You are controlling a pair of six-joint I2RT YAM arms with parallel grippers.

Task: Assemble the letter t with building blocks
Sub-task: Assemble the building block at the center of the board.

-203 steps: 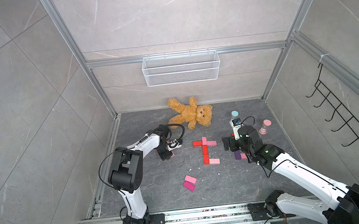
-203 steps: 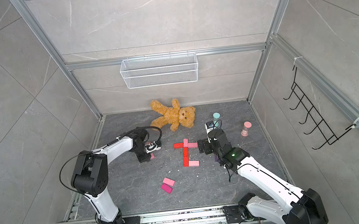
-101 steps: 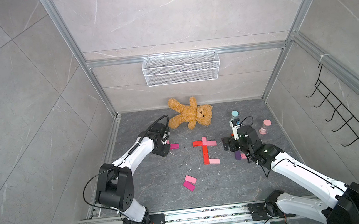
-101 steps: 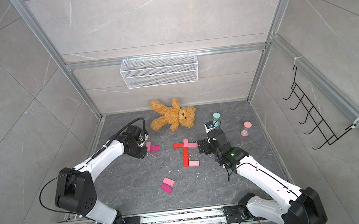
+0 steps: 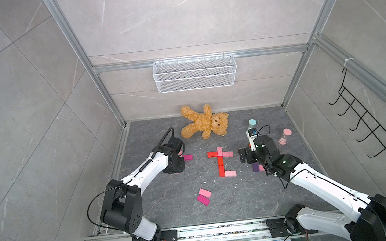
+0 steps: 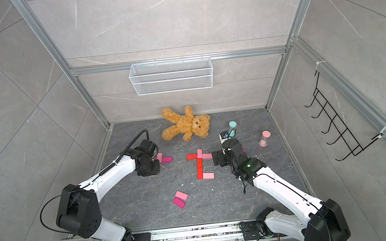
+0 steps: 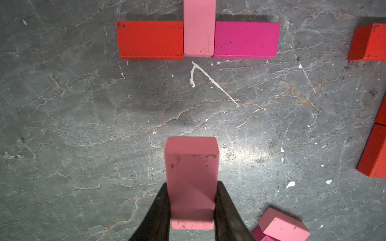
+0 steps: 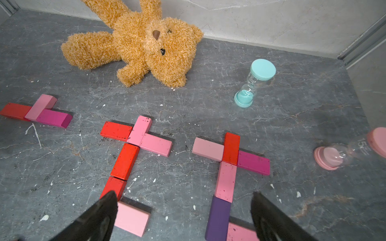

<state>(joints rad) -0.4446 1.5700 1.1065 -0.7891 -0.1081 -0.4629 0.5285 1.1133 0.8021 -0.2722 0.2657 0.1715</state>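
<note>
Over by the worktop's [image 5: 171,201] left edge, the left arm reaches low and forward from its base at the front edge, wrist tipped down. The left gripper [image 7: 192,187] is clamped on a light pink block [image 7: 191,164], one finger on each long side. Whether that block touches the slab, I cannot tell.

Just ahead lies a row of three blocks that touch: a red block [image 7: 150,39], a pale pink block [image 7: 199,31] cut off by the picture's edge, and a magenta block [image 7: 246,40]. In both top views the wrist covers the red one.

On the right, the other arm stretches in from the front right corner. The right gripper [image 8: 183,195] hangs with its jaws spread wide and nothing between them, above a purple block [image 8: 219,219]. That block's letter [image 8: 229,162] sits mostly hidden under the wrist in both top views. The middle letter [image 5: 220,159] shows fully. A loose pair of blocks [image 5: 204,196] lies nearer the front edge. The pink hourglass [image 8: 342,154] is blurred and cropped in the right wrist view.
</note>
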